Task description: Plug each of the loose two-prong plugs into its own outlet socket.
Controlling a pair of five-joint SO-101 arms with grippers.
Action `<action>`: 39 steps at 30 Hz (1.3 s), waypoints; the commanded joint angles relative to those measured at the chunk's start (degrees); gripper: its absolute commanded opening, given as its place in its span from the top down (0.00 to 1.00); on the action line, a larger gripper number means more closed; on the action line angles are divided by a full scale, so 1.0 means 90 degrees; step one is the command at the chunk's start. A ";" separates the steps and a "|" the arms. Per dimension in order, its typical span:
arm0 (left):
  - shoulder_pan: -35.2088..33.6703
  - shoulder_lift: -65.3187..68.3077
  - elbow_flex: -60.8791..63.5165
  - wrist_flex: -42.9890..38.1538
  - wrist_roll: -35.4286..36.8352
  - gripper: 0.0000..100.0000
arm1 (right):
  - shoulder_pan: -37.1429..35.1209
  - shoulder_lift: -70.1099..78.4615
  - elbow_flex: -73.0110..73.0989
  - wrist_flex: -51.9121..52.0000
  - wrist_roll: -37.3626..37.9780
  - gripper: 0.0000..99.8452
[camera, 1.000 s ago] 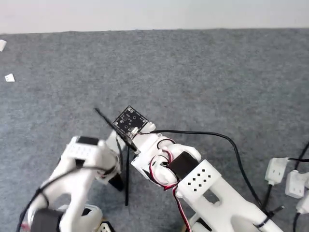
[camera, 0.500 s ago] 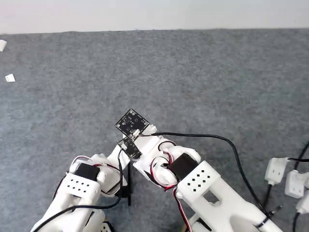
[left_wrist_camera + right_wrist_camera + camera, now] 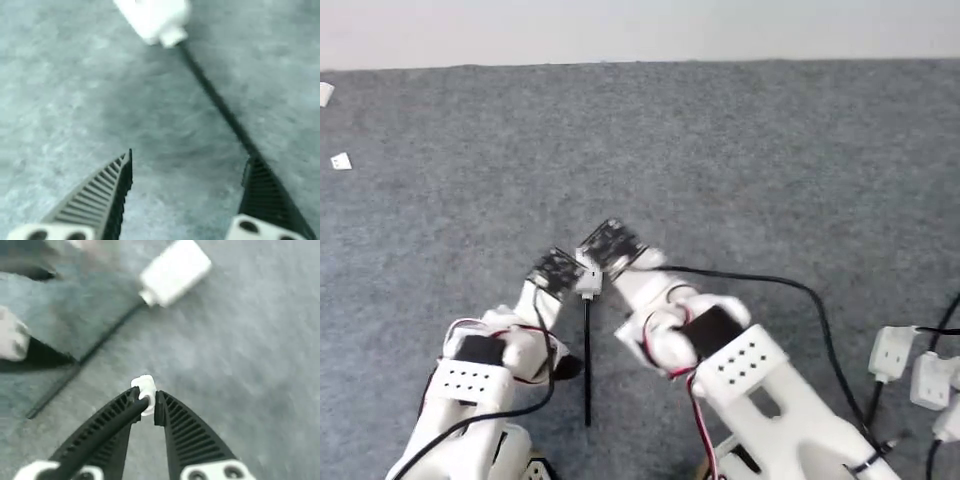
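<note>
Grey felt covers the desk (image 3: pixel 740 150), and both arms lean in over the same patch of it, their wrists almost touching.

A white outlet socket lies flat on the felt just ahead of the two grippers. Its black cord (image 3: pixel 587 360) trails back from the socket between the arms.

The left gripper (image 3: pixel 189 159) hangs a little short of the socket with its jaws spread wide and nothing between them. The cord runs from the socket right up to the tip of one of its fingers (image 3: pixel 262 192); I cannot tell whether it touches.

The right gripper (image 3: pixel 148 399) sits beside the socket, on the far side from the left one. Its jaws are closed almost all the way, pinching a small white piece (image 3: pixel 144 386) at the very tips. It may be the end of a plug, but too little of it shows to be sure.

Well away from the socket, at the desk's edge beyond the right arm, a few white blocks (image 3: pixel 893 352) sit on dark cords of their own.
</note>
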 commanded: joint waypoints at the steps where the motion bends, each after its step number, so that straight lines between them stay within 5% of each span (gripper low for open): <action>1: -0.0313 0.0039 -0.0327 -0.0166 0.0156 0.67 | 0.0757 0.0044 -0.0723 0.0669 0.0068 0.99; 8: -0.0498 0.0039 -0.0366 -0.0166 0.0156 0.67 | 0.1822 0.1841 -0.1514 0.1343 0.0127 0.99; 14: -0.0527 0.0039 -0.0366 -0.0166 0.0156 0.67 | 0.2505 0.2877 -0.1631 0.0317 0.0733 0.98; 21: -0.0527 0.0039 -0.0357 -0.0166 0.0147 0.67 | 0.2965 0.3385 -0.1827 0.0132 0.0869 0.79; 28: -0.0537 0.0039 -0.0357 -0.0166 0.0127 0.67 | 0.3101 0.3355 -0.2012 0.0005 0.0342 0.99; 39: -0.0625 0.0039 -0.0366 -0.0166 0.0117 0.67 | 0.2300 0.3433 -0.1973 -0.0259 0.0928 0.98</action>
